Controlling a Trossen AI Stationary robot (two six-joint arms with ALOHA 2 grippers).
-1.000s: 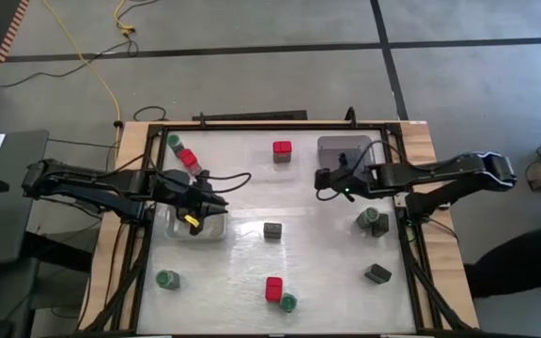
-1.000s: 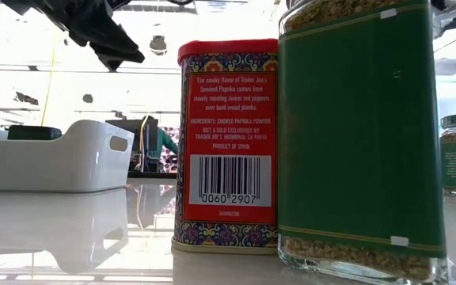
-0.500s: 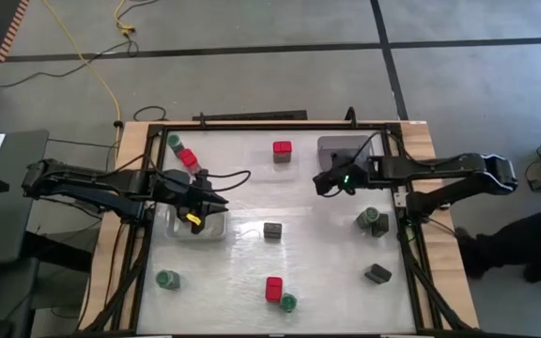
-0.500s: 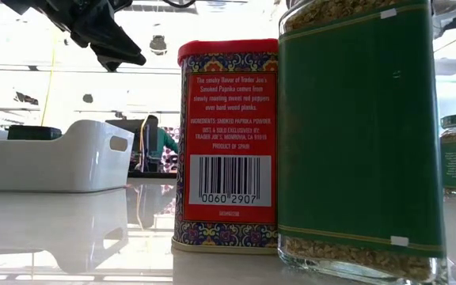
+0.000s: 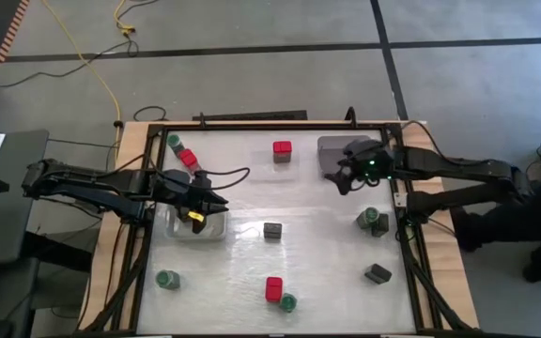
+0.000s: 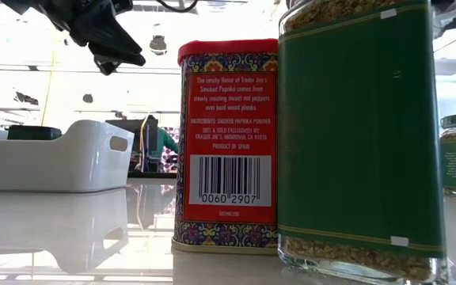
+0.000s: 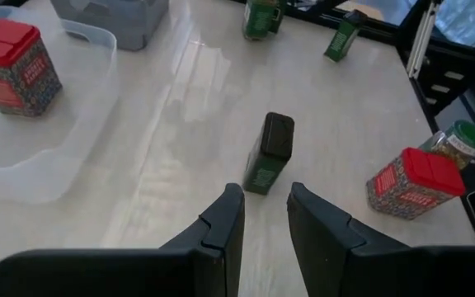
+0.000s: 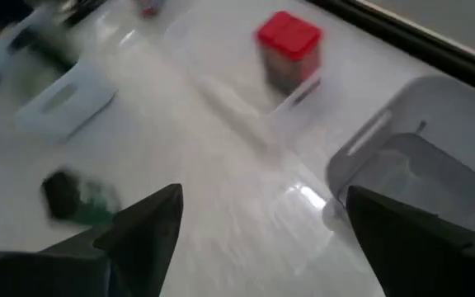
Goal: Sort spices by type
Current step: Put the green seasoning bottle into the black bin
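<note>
In the low view the green-labelled jar [image 6: 360,134] is cut off at the top and bottom edges, so its lid stays out of sight, and it hides part of the red tin [image 6: 226,142] beside it. The right wrist view is smeared: the dark tin [image 8: 77,198] there is only a blurred dark and green patch. In the high view the spices' labels are too small to read, and a person [image 5: 524,216] is cut off at the right edge.
</note>
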